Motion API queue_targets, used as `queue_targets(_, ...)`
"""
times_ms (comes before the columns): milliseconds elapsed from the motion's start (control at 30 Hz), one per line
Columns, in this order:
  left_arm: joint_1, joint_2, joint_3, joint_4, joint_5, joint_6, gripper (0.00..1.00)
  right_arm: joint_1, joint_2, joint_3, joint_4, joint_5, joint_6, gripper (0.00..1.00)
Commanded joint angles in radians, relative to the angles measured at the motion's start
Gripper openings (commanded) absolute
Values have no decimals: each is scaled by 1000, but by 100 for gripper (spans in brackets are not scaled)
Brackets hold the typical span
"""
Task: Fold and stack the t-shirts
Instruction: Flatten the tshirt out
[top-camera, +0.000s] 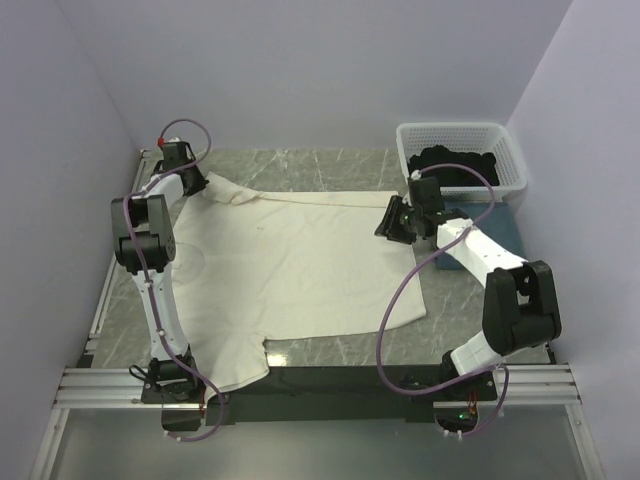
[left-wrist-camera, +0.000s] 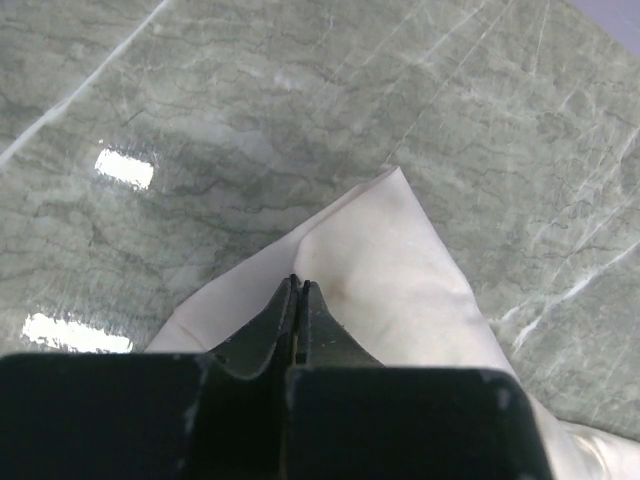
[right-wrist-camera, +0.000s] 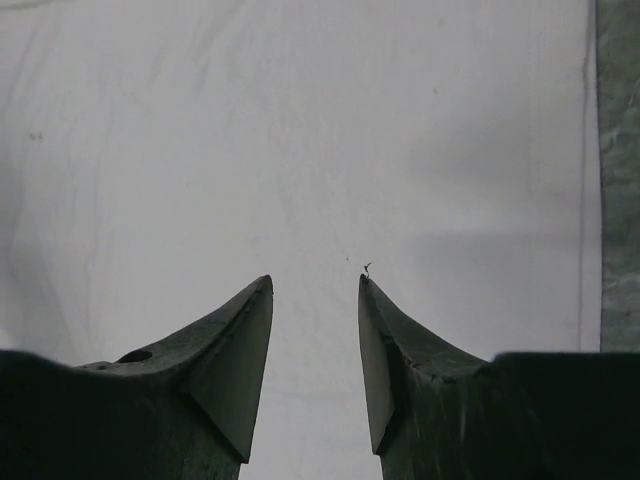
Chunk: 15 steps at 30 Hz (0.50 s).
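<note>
Your cream-white t-shirt (top-camera: 290, 260) is lying spread across mid-frame. Your left gripper (left-wrist-camera: 300, 292) is clamping its upper-left sleeve corner; your right gripper (right-wrist-camera: 315, 285) is hovering, jaws apart, over its right edge. Upper right, a basket (top-camera: 455, 128) is holding the black t-shirt (top-camera: 455, 165).

- No writing, label, brand, number or sign can be read in any of the three views
</note>
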Motion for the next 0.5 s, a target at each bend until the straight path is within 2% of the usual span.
queue_targets(0, -4, -113, 30, -22, -7, -33, 1, 7, 14, 81, 36, 65, 5, 47)
queue_targets(233, -3, -222, 16, -101, -17, -134, 1, 1, 129, 255, 24, 256, 79, 48)
queue_targets(367, -3, -276, -4, -128, -17, -156, 1, -4, 202, 321, 15, 322, 212, 54)
queue_targets(467, -3, -314, -24, -131, -19, -167, 1, -11, 259, 366, 2, 358, 327, 55)
